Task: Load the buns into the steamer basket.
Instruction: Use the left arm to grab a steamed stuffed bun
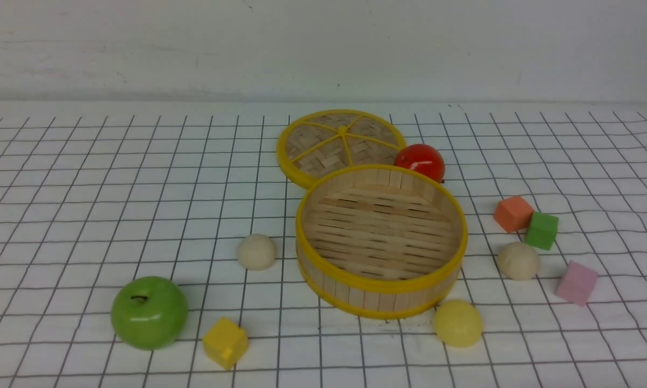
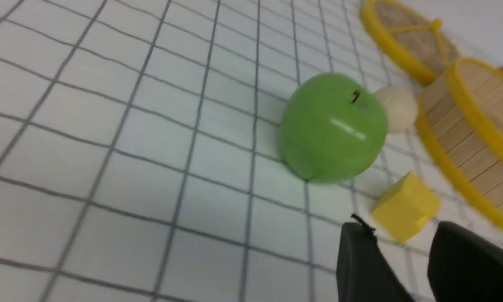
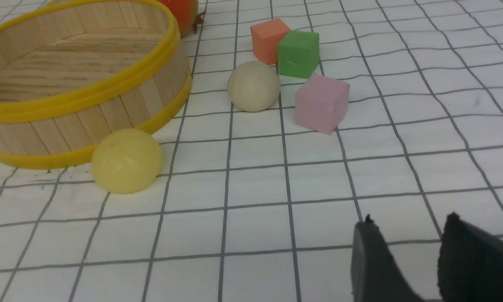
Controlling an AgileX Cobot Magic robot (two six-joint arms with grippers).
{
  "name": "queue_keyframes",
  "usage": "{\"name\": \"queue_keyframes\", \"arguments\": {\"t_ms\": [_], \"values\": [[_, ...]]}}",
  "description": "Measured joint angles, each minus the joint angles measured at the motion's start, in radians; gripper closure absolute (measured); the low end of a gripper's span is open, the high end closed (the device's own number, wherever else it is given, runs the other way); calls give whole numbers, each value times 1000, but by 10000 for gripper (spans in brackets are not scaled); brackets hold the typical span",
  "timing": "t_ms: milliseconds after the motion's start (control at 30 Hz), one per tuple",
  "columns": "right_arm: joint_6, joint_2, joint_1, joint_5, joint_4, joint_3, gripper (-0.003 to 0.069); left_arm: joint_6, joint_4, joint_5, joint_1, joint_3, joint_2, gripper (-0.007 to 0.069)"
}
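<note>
The big white cloth (image 1: 86,188) w/ a dark grid covers the whole table.

The steamer basket (image 1: 380,283) is the biggest thing. It sits in the middle, a bit to the R, open side up. Its slat floor shows.

The flat round lid (image 1: 339,143) lies just behind it, on the far side. The basket hides the lid's near edge.

The green apple (image 1: 149,312) sits near & to the L, well apart from the basket.

The shiny red ball (image 1: 420,160) is at the far R of the basket, next to the lid.

All 3 buns lie on the cloth, outside the basket:
- The yellow bun (image 1: 458,323) is at the basket's near R side, tight by the bottom rim. Can't tell if it touches.
- The left white bun (image 1: 256,251) is just L of the basket, w/ a small gap.
- The right white bun (image 1: 518,261) is on the R, near the cubes.

Cubes: the yellow cube (image 1: 225,342) is just R of the apple. The orange cube (image 1: 513,213) & green cube (image 1: 542,230) touch, far side of the right white bun. The pink cube (image 1: 577,282) is R of that bun.

The L gripper (image 2: 400,235) hangs over the cloth by the yellow cube, fingers apart, holding nothing. The R gripper (image 3: 410,226) hangs over bare cloth, nearer than the pink cube, fingers apart too, holding nothing.
</note>
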Motion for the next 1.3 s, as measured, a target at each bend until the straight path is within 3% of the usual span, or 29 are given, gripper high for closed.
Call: {"name": "queue_keyframes", "arguments": {"t_ms": [33, 100, 133, 167, 267, 367, 433, 467, 533, 667, 800, 933, 1067, 1200, 1300], "values": [[0, 0, 0, 0, 0, 0, 419, -6, -21, -6, 0, 0, 0, 387], [0, 0, 0, 0, 0, 0, 419, -103, -212, -100, 0, 0, 0, 387], [0, 0, 0, 0, 0, 0, 419, -103, -212, -100, 0, 0, 0, 387], [0, 0, 0, 0, 0, 0, 419, -143, -326, -162, 0, 0, 0, 387], [0, 0, 0, 0, 0, 0, 419, -163, -416, -248, 0, 0, 0, 396], [0, 0, 0, 0, 0, 0, 419, -138, -461, -230, -14, -52, 0, 475], [0, 0, 0, 0, 0, 0, 419, -93, -454, -179, -27, -110, 0, 517], [0, 0, 0, 0, 0, 0, 419, -17, -429, -81, -43, -192, 11, 581], [0, 0, 0, 0, 0, 0, 419, 49, -388, 39, -53, -303, 79, 638], [0, 0, 0, 0, 0, 0, 419, 101, -281, 271, -54, -473, 302, 638], [0, 0, 0, 0, 0, 0, 419, 116, -110, 523, -55, -663, 689, 638], [0, 0, 0, 0, 0, 0, 419, 194, -38, 552, -57, -803, 1047, 638], [0, 0, 0, 0, 0, 0, 419, 276, -44, 529, -164, -961, 1325, 638], [0, 0, 0, 0, 0, 0, 419, 258, 23, 515, -300, -1133, 1493, 638], [0, 0, 0, 0, 0, 0, 419, 224, 73, 516, -325, -1264, 1607, 638]]}}
